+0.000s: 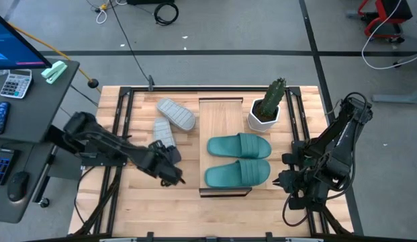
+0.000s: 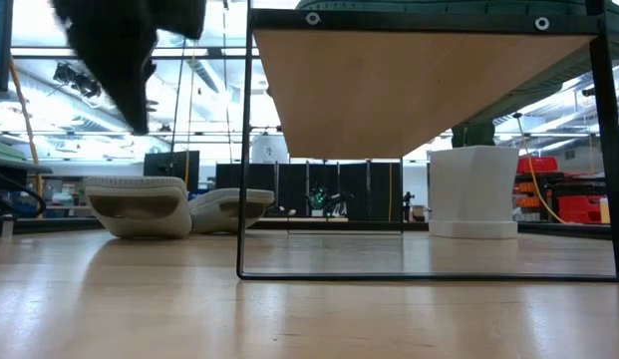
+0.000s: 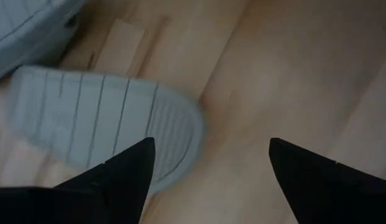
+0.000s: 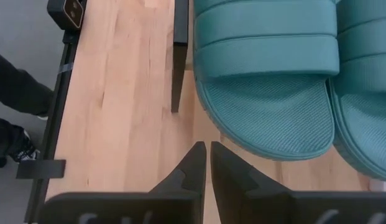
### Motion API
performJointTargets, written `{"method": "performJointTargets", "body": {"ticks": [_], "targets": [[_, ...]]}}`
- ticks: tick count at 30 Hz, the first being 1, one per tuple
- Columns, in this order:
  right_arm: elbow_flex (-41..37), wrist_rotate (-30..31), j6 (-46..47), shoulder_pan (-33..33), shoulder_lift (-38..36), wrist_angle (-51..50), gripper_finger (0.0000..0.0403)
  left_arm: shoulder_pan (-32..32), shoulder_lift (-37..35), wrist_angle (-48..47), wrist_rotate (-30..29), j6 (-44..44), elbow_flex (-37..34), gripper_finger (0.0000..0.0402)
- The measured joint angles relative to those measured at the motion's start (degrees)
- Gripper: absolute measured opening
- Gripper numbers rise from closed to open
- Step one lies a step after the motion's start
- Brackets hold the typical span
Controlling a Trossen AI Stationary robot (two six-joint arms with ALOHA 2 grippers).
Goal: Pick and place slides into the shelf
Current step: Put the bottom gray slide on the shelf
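Two teal slides (image 1: pixel 238 146) (image 1: pixel 238 173) lie side by side on the shelf (image 1: pixel 225 111), a light-wood board raised on thin dark legs (image 2: pixel 245 150). Two grey slides (image 1: pixel 176 113) (image 1: pixel 164 131) rest on the tabletop left of the shelf; the nearer grey slide (image 3: pixel 105 118) lies ribbed face up. My left gripper (image 1: pixel 171 171) (image 3: pixel 211 162) hovers open just on the near side of that slide, its fingers pointing steeply down and touching nothing. My right gripper (image 1: pixel 289 178) (image 4: pixel 208 155) waits shut to the right of the shelf, above the table.
A white pot with a cactus (image 1: pixel 265 107) stands at the shelf's far right corner. Bare slatted tabletop (image 1: pixel 141 208) lies near the front edge. A desk with a calculator (image 1: pixel 13 84) and keyboard stands off the table's left side.
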Motion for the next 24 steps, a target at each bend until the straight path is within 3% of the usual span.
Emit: {"method": "performJointTargets", "body": {"ticks": [8, 16, 24], "targets": [[0.0, 0.0, -0.4, 0.0, 0.0, 0.0, 0.003, -1.5, 11.0, -7.4, 0.4, -2.0, 0.6, 0.0318], [0.0, 0.0, -0.3, 0.7, 0.0, 0.0, 0.003, -1.7, 14.3, -7.1, -4.2, -2.9, 0.7, 0.0318], [0.0, 0.0, -0.3, 0.6, 0.0, 0.1, 0.003, -1.6, 17.6, -6.6, -4.7, -3.2, 0.7, 0.0318]]}}
